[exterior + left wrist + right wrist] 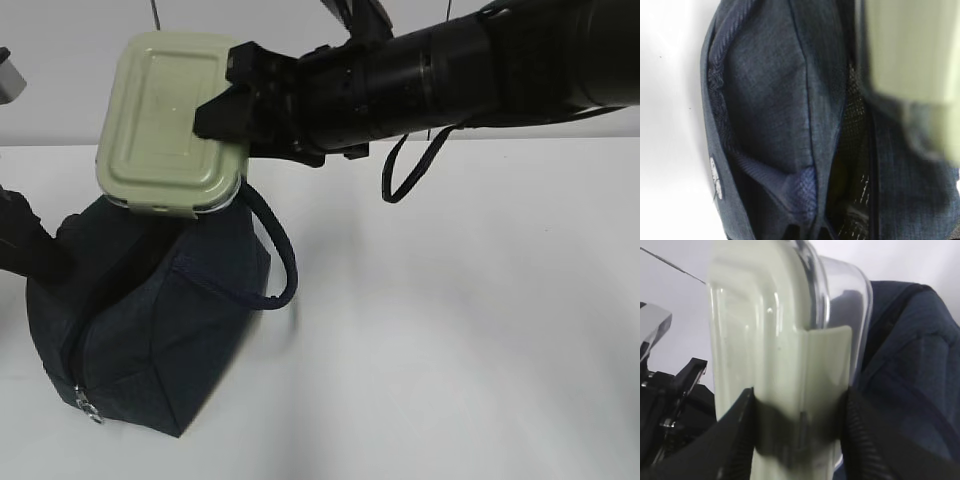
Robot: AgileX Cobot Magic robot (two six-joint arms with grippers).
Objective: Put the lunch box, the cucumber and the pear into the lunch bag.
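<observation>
While the right gripper [228, 112] clamps the lunch box [170, 120] by its edge, the box hangs tilted just above the open top of the lunch bag [150, 320] on the table [450, 330]. The left gripper is clenched.

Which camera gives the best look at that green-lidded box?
The exterior view: the lunch box shows nearly its whole lid there. The right wrist view shows only its clamped edge; the left wrist view, a green blur.

A smooth matte white tabletop [470, 330] fills the view from 3 to 9 o'clock — a plain pale grey-white wall [60, 110] rises at 12.
</observation>
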